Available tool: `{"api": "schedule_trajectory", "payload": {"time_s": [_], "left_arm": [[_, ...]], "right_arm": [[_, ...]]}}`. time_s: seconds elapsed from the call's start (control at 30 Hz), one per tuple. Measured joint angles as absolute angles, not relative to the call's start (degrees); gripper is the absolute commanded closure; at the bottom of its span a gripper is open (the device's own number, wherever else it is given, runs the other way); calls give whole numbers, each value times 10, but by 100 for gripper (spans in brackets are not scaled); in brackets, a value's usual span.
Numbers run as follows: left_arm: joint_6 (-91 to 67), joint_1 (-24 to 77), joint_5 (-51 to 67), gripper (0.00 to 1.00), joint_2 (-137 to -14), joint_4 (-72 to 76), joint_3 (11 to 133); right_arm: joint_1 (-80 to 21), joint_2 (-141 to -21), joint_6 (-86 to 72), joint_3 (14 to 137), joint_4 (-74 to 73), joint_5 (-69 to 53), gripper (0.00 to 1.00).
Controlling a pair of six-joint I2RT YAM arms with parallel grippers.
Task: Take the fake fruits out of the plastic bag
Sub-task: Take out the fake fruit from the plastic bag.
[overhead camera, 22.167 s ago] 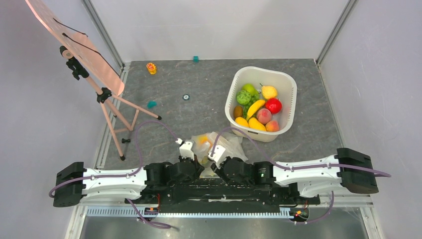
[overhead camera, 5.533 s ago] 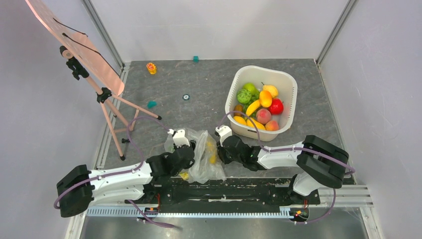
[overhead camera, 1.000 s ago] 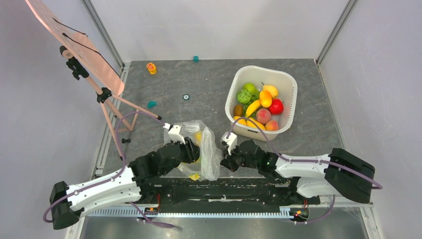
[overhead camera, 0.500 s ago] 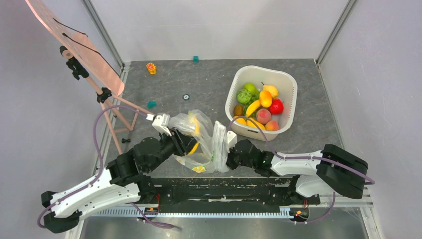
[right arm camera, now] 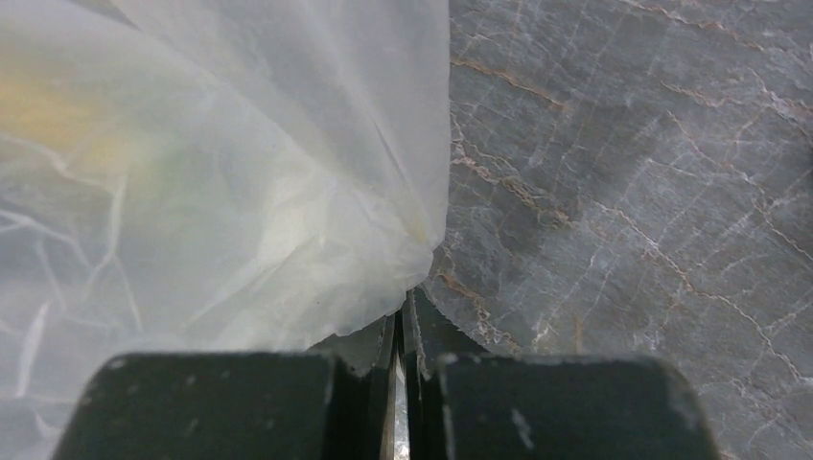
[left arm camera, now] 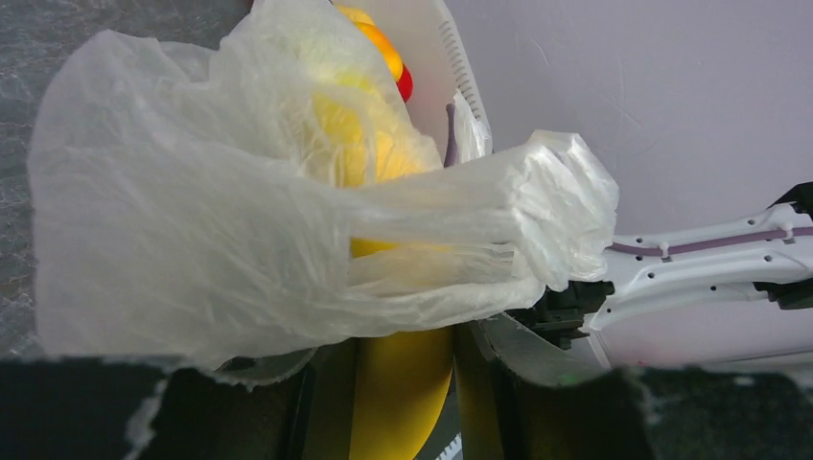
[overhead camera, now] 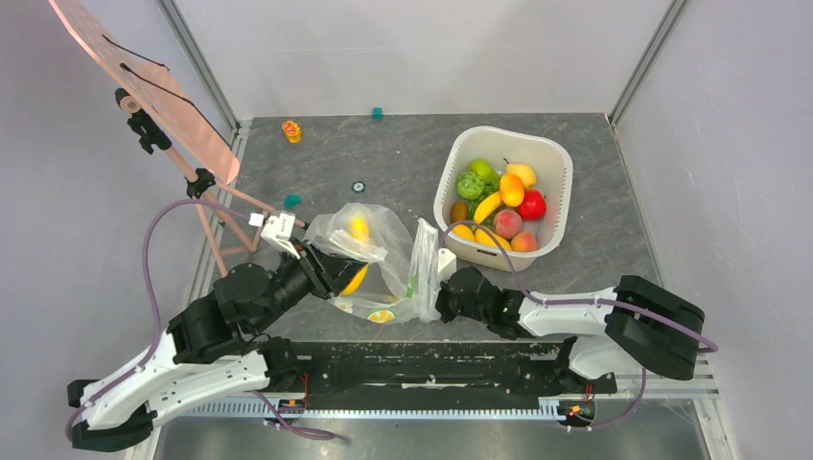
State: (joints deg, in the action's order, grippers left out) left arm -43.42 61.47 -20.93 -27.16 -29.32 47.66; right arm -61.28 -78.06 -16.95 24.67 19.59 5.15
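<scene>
The see-through plastic bag point(overhead camera: 379, 261) is stretched between both grippers over the grey floor. My left gripper point(overhead camera: 331, 273) is shut on a yellow banana point(overhead camera: 357, 279). In the left wrist view the banana point(left arm camera: 401, 383) sits between my dark fingers point(left arm camera: 484, 379), and the bag film point(left arm camera: 240, 240) covers its far end. My right gripper point(overhead camera: 441, 301) is shut on the bag's right edge point(overhead camera: 423, 268). In the right wrist view the jaws point(right arm camera: 401, 331) pinch the film point(right arm camera: 288, 211). The banana's far end shows through the bag, which has a lemon slice printed on it.
A white basin point(overhead camera: 559, 163) holding several fruits stands at the back right, close to the bag. A pink easel point(overhead camera: 182, 129) stands at the left, its legs near my left arm. Small blocks point(overhead camera: 291, 131) point(overhead camera: 378, 113) point(overhead camera: 292, 200) and a small round part point(overhead camera: 359, 187) lie further back.
My left arm has risen with the banana, lifting the bag. My right gripper has closed on the bag's right edge.
</scene>
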Motion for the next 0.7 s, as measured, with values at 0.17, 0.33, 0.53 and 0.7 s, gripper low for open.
{"api": "schedule_trajectory", "payload": {"time_s": [0.17, 0.33, 0.53, 0.7], "left_arm": [[-434, 615, -209, 95, -256, -302, 496], [-434, 615, -211, 95, -239, -300, 516], [-435, 615, -213, 95, -231, -300, 509], [-447, 615, -206, 96, -220, -282, 458]], "right_arm": [[-613, -795, -176, 246, 174, 78, 100], [-613, -798, -185, 246, 156, 103, 100], [-614, -778, -189, 247, 125, 141, 100], [-614, -741, -184, 263, 80, 156, 100]]}}
